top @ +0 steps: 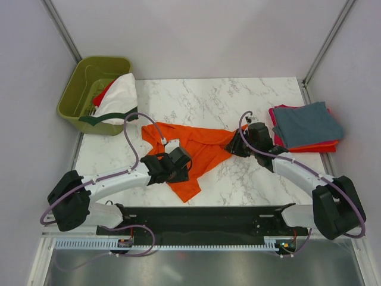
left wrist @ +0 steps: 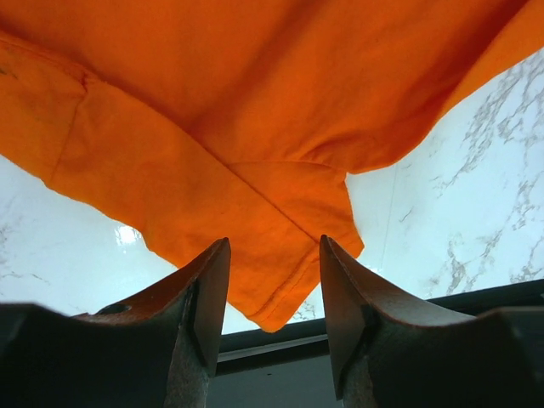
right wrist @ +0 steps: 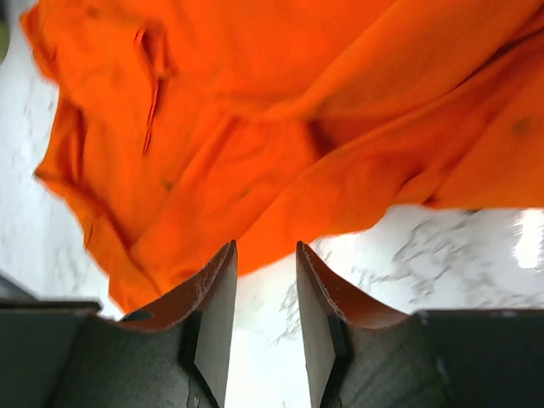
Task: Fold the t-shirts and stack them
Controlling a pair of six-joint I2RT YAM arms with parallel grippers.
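Note:
A bright orange t-shirt (top: 199,149) lies crumpled on the marble table, between the two arms. My left gripper (top: 178,161) is over its near left part, and my right gripper (top: 235,145) is at its right end. In the left wrist view the left gripper (left wrist: 274,242) is open, with an orange hem corner (left wrist: 272,289) just beyond the tips. In the right wrist view the right gripper (right wrist: 265,246) is open over bare marble, the orange cloth (right wrist: 280,127) ahead of it. A slate blue-grey t-shirt (top: 306,124) tops a folded stack, with a red one (top: 303,147) under it.
An olive-green bin (top: 74,95) stands at the back left, holding a white t-shirt with dark green trim (top: 119,95) and a red one (top: 102,94). The black base plate (top: 202,217) runs along the near edge. Grey walls close both sides.

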